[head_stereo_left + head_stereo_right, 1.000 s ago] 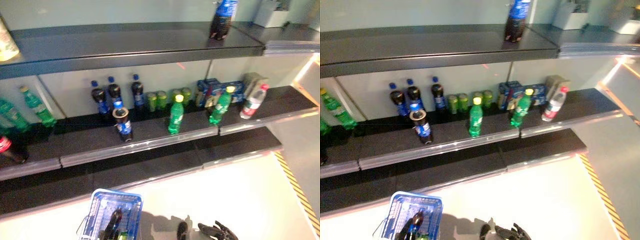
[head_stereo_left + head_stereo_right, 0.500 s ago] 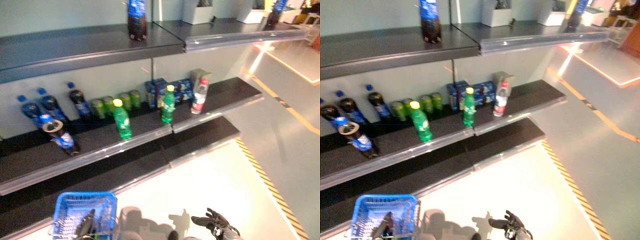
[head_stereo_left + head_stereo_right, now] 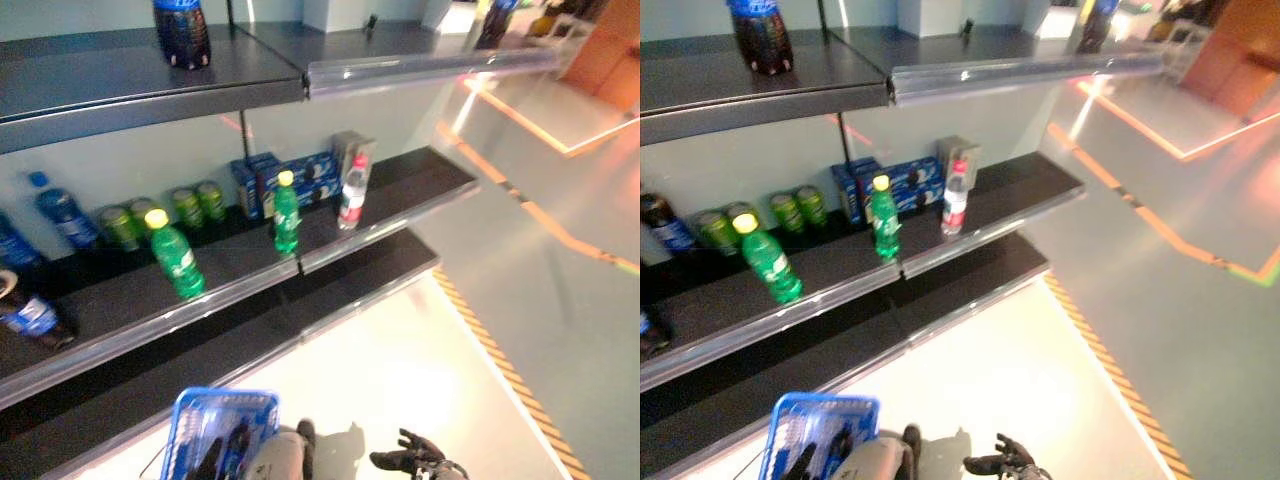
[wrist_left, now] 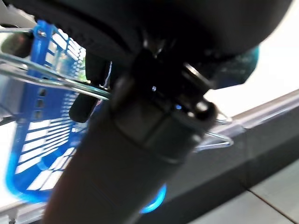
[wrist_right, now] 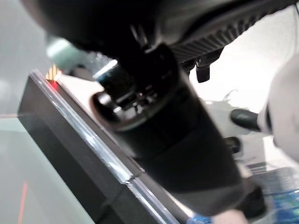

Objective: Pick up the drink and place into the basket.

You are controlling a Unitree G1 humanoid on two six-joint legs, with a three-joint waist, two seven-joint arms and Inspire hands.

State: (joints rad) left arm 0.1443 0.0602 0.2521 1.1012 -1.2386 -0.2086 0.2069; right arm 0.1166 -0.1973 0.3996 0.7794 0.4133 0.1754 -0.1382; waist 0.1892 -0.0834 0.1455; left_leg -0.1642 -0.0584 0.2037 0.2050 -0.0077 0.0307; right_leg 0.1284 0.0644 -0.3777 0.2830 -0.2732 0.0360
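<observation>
While the head cameras look down a row of shop shelves (image 3: 200, 300), a blue wire-handled basket (image 3: 200, 415) hangs low at the robot's left side. It sits under the left arm, presumably so the right arm stays free for picking. The left hand itself is closed around the basket's wire handle. Lying inside the basket is a dark bottle (image 3: 236, 440), which looks like a drink already placed (only its dark neck and shoulder show through the mesh). The right hand (image 3: 412, 459) hovers low and empty at the robot's right, fingers loosely spread, well apart from the shelves.

Other drinks stand on the middle shelf: two green bottles with yellow caps (image 3: 176, 260), a clear bottle with a red cap (image 3: 352, 195), green cans (image 3: 190, 205) and blue-labelled cola bottles (image 3: 60, 210).
</observation>
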